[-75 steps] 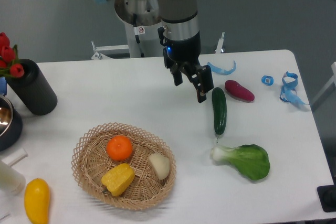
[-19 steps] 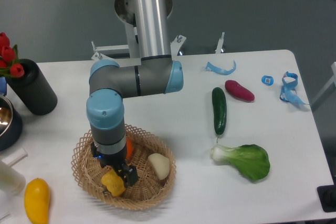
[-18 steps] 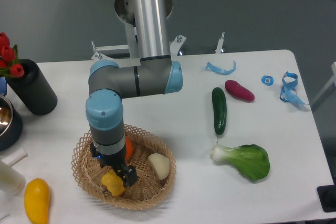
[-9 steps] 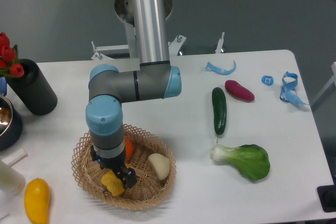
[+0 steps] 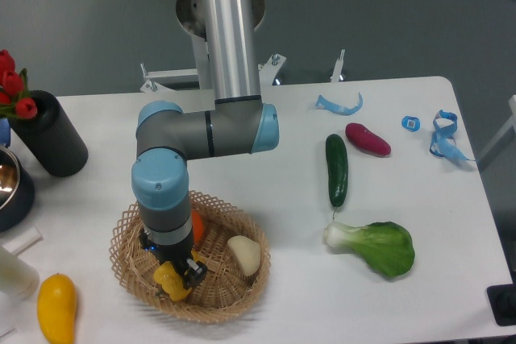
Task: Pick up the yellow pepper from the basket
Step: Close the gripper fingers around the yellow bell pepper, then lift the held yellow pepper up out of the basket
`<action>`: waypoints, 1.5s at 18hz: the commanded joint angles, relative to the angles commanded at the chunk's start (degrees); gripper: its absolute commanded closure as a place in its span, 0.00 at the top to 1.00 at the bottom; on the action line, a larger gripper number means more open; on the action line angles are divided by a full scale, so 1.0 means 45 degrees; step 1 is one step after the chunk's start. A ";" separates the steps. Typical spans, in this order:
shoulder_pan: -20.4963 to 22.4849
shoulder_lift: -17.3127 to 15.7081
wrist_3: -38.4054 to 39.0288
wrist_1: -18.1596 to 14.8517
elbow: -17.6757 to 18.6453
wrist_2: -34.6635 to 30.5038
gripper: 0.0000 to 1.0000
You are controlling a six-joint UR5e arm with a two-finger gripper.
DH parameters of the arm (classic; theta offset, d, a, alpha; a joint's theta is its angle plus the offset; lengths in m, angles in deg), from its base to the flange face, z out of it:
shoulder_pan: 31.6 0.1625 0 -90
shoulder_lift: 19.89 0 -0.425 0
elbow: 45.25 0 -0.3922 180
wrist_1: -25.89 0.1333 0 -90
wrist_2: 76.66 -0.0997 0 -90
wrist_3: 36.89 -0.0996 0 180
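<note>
1. One smooth elongated oval yellow fruit lies nearest the camera, at the front left of the white table, outside the basket. A pale cylindrical object sits just beside it at the left edge, only partly in view.
2. Round shallow tan wicker basket with an open looped rim sits front left of centre. Inside it: the blocky yellow pepper at the front left, a pale cream wedge-shaped vegetable to the right, and an orange round fruit behind, mostly hidden by the arm.
3. Two-finger black gripper points straight down into the basket. Fingers are clamped on the yellow pepper, one dark finger visible against its right side. Cannot tell whether the pepper is off the basket floor.
4. Grey and light-blue UR5e arm bends over the basket; wrist stands vertically above the pepper, upper link rises out of the top of the picture.
5. Green leafy bok choy with a white stalk lies right of the basket, well apart from it.
6. Dark green cucumber lies lengthwise, just behind the bok choy.
7. Purple-red oval vegetable lies just right of the cucumber's far end.
8. Left edge, mid-depth: dark metal bowl, partly cut off; behind it a black cylindrical vase holding red tulips.
9. Back edge, right of centre: light-blue curved strip. Far right: small blue ring-shaped piece, light-blue ribbon loop.
</note>
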 joint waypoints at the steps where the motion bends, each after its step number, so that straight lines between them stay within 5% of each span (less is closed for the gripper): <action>1: 0.0019 -0.0117 0.0000 0.0000 -0.0019 0.0000 0.31; 9: 0.0878 -0.2206 0.0330 0.0000 -0.0798 0.0195 0.31; 17: 0.1874 -0.2305 0.2401 0.0000 -0.2557 0.1581 0.31; 27: 0.2265 -0.2305 0.2520 0.0000 -0.3067 0.2246 0.32</action>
